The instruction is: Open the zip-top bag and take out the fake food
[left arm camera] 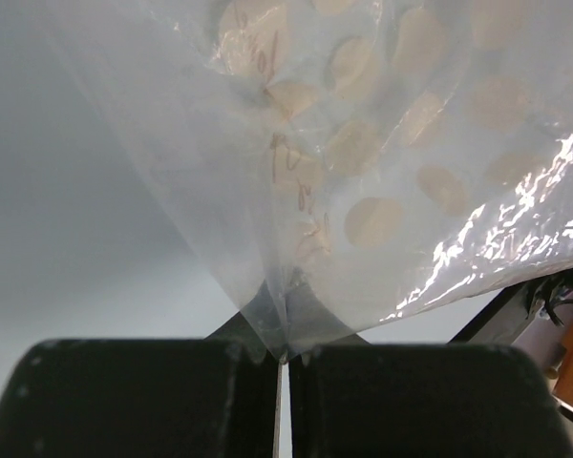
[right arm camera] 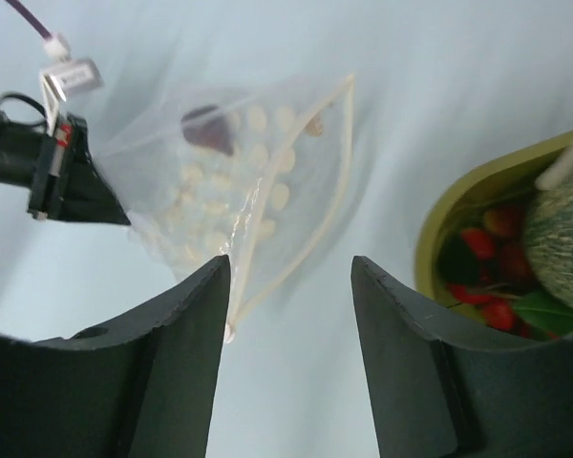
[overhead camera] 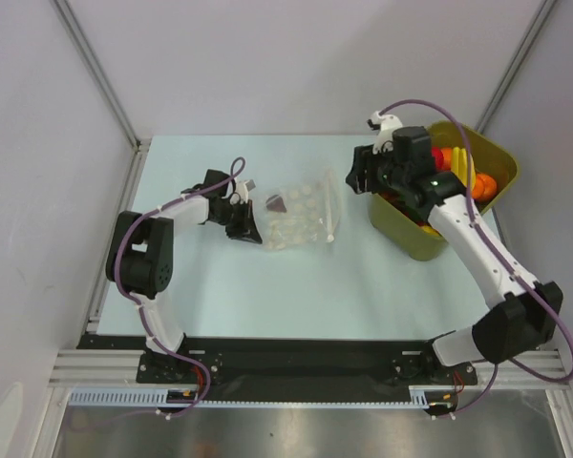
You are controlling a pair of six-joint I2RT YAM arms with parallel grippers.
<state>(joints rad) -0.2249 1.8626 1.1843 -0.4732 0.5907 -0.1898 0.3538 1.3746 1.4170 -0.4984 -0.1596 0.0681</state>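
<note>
The clear zip-top bag lies on the table with pale dots printed on it; its zip strip gapes toward the right. One dark maroon piece of fake food sits inside near its left end, also in the right wrist view. My left gripper is shut on the bag's left corner. My right gripper is open and empty, hovering between the bag and the olive tub. A grey-green melon piece and red fruits lie in the tub.
The olive-green tub stands at the right, holding red, orange and yellow toy pieces. Cage posts and walls close in the table on the left, back and right.
</note>
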